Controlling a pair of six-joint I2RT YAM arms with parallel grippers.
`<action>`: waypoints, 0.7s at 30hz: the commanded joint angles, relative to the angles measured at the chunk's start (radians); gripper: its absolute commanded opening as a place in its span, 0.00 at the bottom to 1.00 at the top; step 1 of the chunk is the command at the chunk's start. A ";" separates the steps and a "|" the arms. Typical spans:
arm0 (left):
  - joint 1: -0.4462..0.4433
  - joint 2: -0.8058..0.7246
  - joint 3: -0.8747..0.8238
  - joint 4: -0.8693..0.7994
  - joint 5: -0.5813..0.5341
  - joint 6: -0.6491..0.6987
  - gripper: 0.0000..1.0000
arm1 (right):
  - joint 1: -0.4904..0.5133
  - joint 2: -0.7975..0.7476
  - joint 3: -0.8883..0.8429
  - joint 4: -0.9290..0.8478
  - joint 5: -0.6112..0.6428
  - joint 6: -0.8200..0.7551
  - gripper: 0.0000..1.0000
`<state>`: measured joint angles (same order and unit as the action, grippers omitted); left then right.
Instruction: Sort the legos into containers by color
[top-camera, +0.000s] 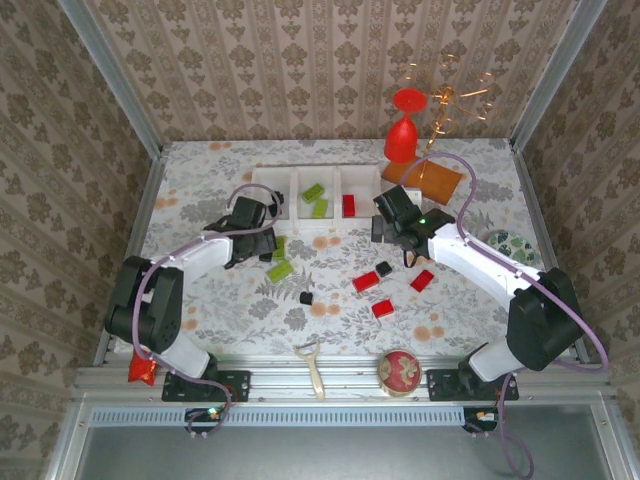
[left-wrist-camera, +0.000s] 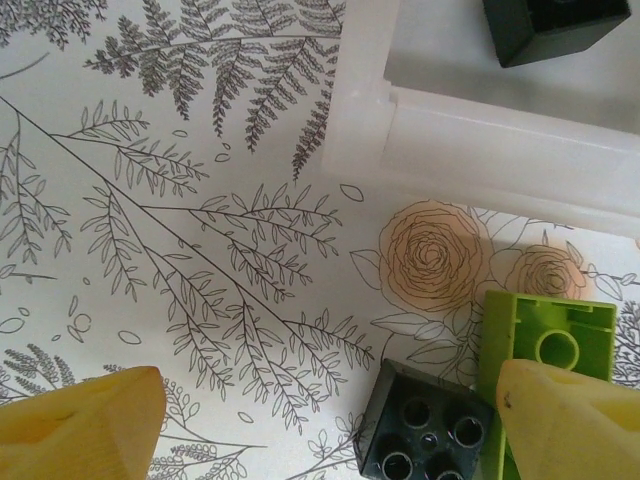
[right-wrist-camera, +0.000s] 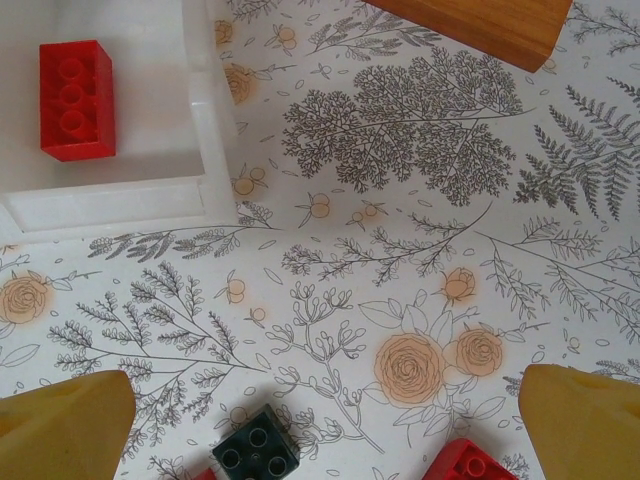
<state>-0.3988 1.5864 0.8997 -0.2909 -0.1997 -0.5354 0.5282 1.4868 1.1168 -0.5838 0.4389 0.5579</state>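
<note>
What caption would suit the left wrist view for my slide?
Open left gripper hovers over a green brick and a black brick beside the white bin.

**Open cloth between both jaws, bricks crowding the near edges**

You are looking at the left gripper (left-wrist-camera: 325, 425) hanging with its jaws wide apart. A black brick (left-wrist-camera: 425, 432) and a lime brick (left-wrist-camera: 545, 345) are lying side by side and touching in the gap, and one fingertip (left-wrist-camera: 570, 420) is overlapping the lime one. Just beyond them the wall of the containers (left-wrist-camera: 480, 140) is barring the way, with a strip of bare cloth lying in between.

The right gripper (right-wrist-camera: 325, 425) is also spreading wide over open cloth. A second black brick (right-wrist-camera: 255, 447) and a red brick (right-wrist-camera: 470, 462) are edging in at the near side. The container corner is closing off one flank, and the wooden board (right-wrist-camera: 470, 25) is blocking the far corner. The red goblet (top-camera: 404, 125) is standing right behind that board.
</note>
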 joint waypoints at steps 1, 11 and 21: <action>0.002 0.034 0.034 -0.008 -0.015 -0.005 0.87 | 0.003 0.002 0.003 -0.031 0.040 0.023 1.00; 0.001 0.094 0.053 -0.012 0.033 0.005 0.85 | 0.003 0.018 0.008 -0.040 0.049 0.025 1.00; -0.002 0.031 -0.013 -0.035 0.038 -0.001 0.71 | 0.001 0.052 0.020 -0.043 0.054 0.031 1.00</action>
<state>-0.3988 1.6604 0.9123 -0.2913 -0.1677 -0.5350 0.5282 1.5200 1.1168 -0.5957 0.4534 0.5591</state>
